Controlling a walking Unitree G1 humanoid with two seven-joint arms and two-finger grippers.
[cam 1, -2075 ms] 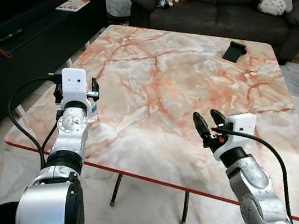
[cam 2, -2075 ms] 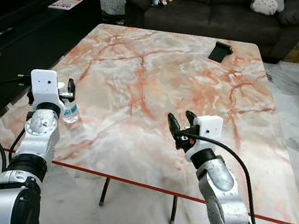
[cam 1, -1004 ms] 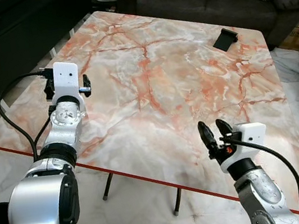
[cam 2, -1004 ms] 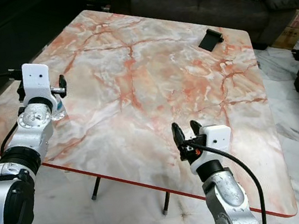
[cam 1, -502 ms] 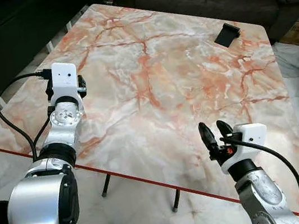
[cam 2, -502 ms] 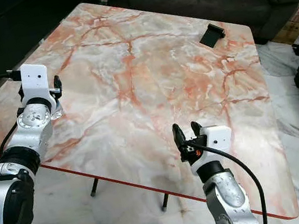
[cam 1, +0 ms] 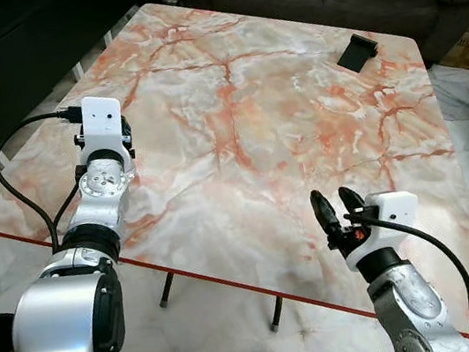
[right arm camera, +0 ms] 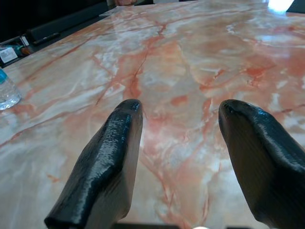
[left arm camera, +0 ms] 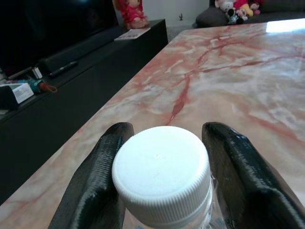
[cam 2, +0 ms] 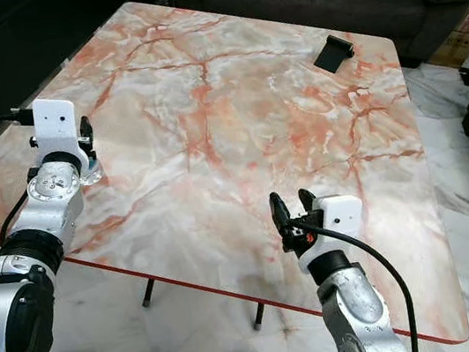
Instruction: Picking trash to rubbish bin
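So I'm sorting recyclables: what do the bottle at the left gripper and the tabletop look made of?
The bottle looks like clear, thin plastic; its see-through wall and ribbed white screw cap suggest so. The left gripper has a finger on each side of the cap. The tabletop looks like polished marble or a marble-look slab: pink-orange veins and a glossy sheen. Which one, I can't tell.

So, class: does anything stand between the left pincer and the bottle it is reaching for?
Nothing visible does. The left pincer already has a finger on each side of the bottle cap, with only bare table around it.
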